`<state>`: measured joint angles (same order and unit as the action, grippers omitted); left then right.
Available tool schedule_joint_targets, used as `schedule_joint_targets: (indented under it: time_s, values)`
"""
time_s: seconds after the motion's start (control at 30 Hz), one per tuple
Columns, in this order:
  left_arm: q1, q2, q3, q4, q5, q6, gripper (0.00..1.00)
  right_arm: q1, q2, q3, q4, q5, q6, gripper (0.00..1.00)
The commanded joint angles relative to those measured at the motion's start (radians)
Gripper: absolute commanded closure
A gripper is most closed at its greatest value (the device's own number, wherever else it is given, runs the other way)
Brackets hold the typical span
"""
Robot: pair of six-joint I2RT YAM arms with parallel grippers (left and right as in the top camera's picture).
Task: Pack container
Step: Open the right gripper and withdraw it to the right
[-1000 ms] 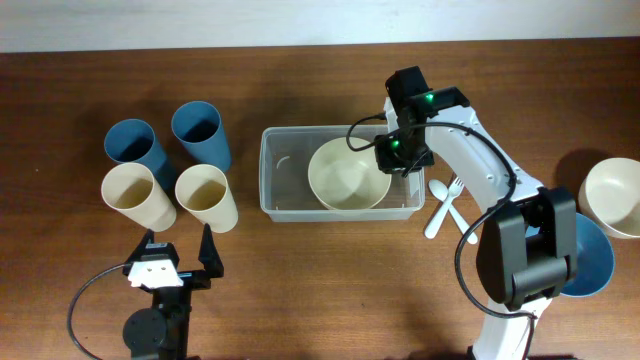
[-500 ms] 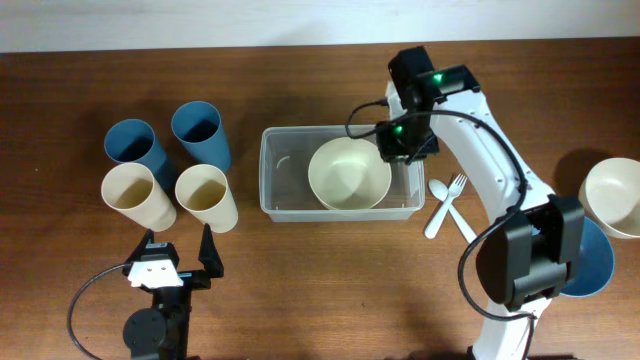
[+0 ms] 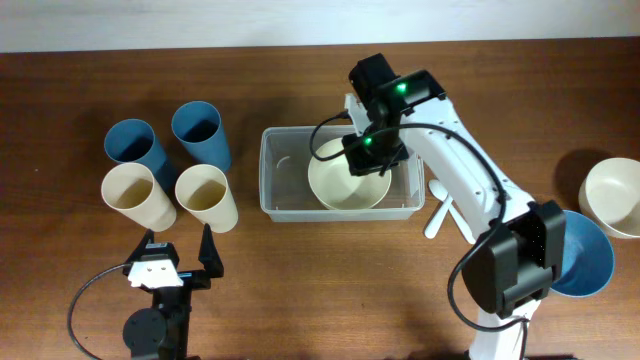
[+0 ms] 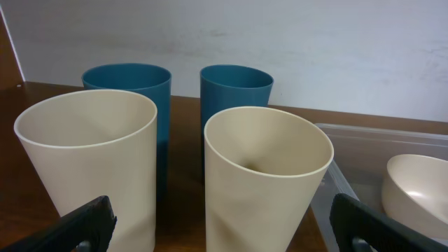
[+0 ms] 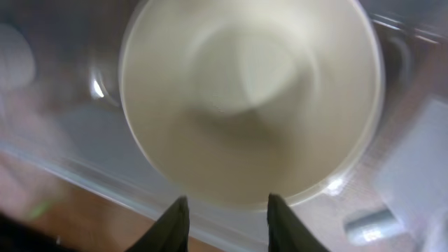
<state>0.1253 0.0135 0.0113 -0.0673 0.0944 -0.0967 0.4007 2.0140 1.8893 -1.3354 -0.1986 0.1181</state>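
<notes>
The clear container (image 3: 283,178) sits mid-table with a cream bowl (image 3: 348,182) near its middle. My right gripper (image 3: 368,150) hovers over the bowl. In the right wrist view the bowl (image 5: 252,98) fills the frame, blurred, lying in the container (image 5: 70,133). That gripper (image 5: 227,210) stands open, its dark fingers apart with nothing between them. My left gripper (image 3: 180,262) rests near the table's front edge, wide open (image 4: 224,234) and facing the cups. The container's corner (image 4: 364,150) shows at the right of the left wrist view.
Left of the container stand two blue cups (image 3: 200,133) and two cream cups (image 3: 205,197). A white fork (image 3: 443,207) lies right of the container. At the far right are a cream bowl (image 3: 612,195) and a blue bowl (image 3: 585,258).
My right gripper has swung left from the container's right end to above the bowl, its fingers spreading a little. The bowl stays in the container. The left arm has not moved.
</notes>
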Motion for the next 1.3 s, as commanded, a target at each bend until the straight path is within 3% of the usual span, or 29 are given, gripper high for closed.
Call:
schedule_joint_targets:
  time_s: [0.0,0.23,0.43,0.6,0.9,1.27]
  values:
    - [-0.003,-0.008,-0.001,-0.008,0.007,0.016,0.00,-0.053,-0.029,0.100,-0.082,0.078,-0.004,0.68]
    - [-0.003,-0.008,-0.001,-0.008,0.007,0.016,0.00,-0.252,-0.129,0.283,-0.297,0.133,0.003,0.51]
    - [-0.003,-0.008,-0.001,-0.008,0.007,0.016,0.00,-0.446,-0.261,0.297,-0.364,0.132,0.003,0.50]
    - [-0.003,-0.008,-0.001,-0.008,0.007,0.016,0.00,-0.611,-0.372,0.284,-0.364,0.133,0.033,0.43]
    - [-0.003,-0.008,-0.001,-0.008,0.007,0.016,0.00,-0.991,-0.532,-0.004,-0.332,0.124,0.114,0.42]
    - [-0.003,-0.008,-0.001,-0.008,0.007,0.016,0.00,-1.242,-0.541,-0.470,0.018,0.041,0.210,0.42]
